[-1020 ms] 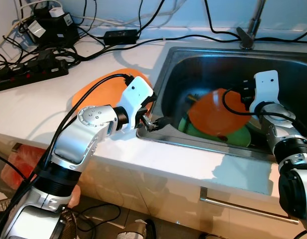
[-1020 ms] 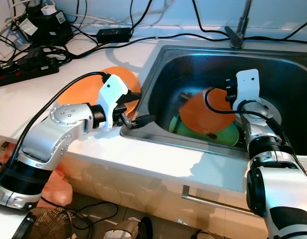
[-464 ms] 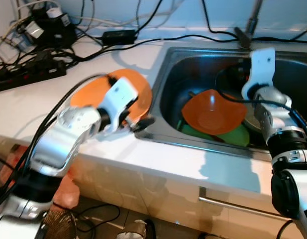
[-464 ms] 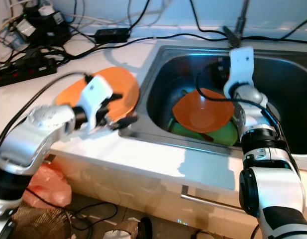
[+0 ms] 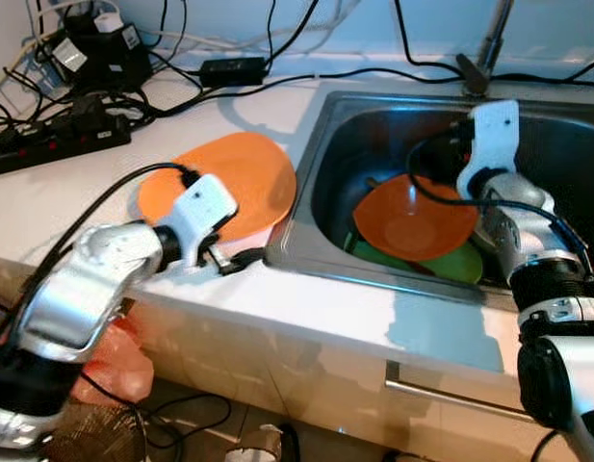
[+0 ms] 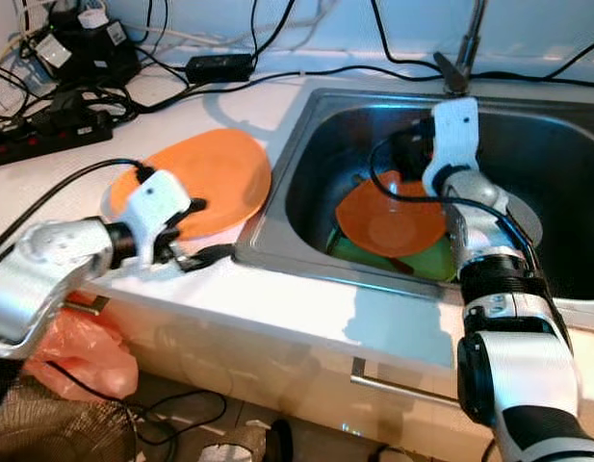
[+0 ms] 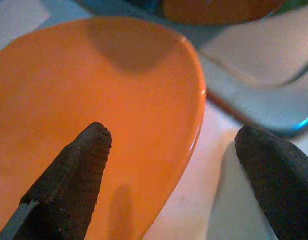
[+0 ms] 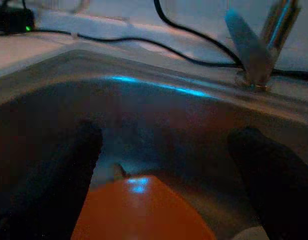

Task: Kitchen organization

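Observation:
An orange plate (image 5: 234, 178) lies on the white counter, left of the sink (image 5: 374, 279). My left gripper (image 5: 241, 258) hovers low over the counter's front edge, just in front of that plate. Its fingers (image 7: 79, 170) are open, with the orange plate's (image 7: 94, 85) rim between them and nothing held. An orange bowl (image 5: 412, 217) rests in the sink on a green plate (image 5: 455, 265). My right gripper (image 8: 163, 165) hangs inside the sink above the orange bowl's (image 8: 139, 215) far side, open and empty, pointing at the back wall.
A faucet (image 5: 484, 58) stands behind the sink. A power strip (image 5: 56, 149), adapters and several black cables crowd the counter's back left. A drawer handle (image 5: 470, 404) runs below the counter front. An orange bag (image 5: 118, 366) lies on the floor at the left.
My left gripper has drawn back from the sink rim to the counter's front edge by the plate. The right gripper has risen toward the sink's back, and the orange bowl now lies flatter.

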